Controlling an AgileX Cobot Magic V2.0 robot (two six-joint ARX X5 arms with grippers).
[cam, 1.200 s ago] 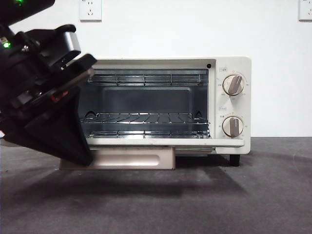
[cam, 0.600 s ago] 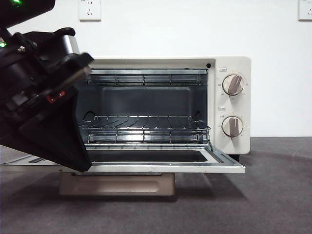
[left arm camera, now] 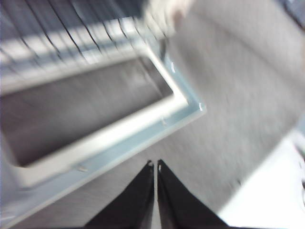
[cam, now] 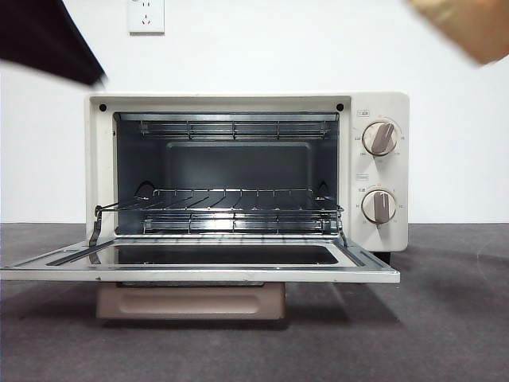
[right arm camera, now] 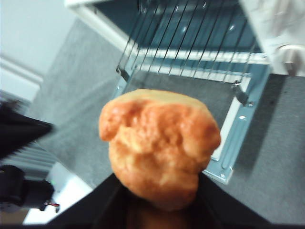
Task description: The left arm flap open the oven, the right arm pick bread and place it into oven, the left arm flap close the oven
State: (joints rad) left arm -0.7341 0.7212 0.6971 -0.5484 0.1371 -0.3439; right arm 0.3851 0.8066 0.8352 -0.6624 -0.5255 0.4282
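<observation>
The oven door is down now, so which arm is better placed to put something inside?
The right: its gripper holds the bread above the open oven. The left gripper is shut and empty.

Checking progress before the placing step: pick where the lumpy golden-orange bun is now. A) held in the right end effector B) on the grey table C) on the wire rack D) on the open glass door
A: the lumpy golden-orange bun sits clamped in the right end effector, above the open cream-white toaster oven.

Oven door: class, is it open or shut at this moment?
Open. The oven door lies folded down flat, and the wire rack inside shows, bare.
</observation>
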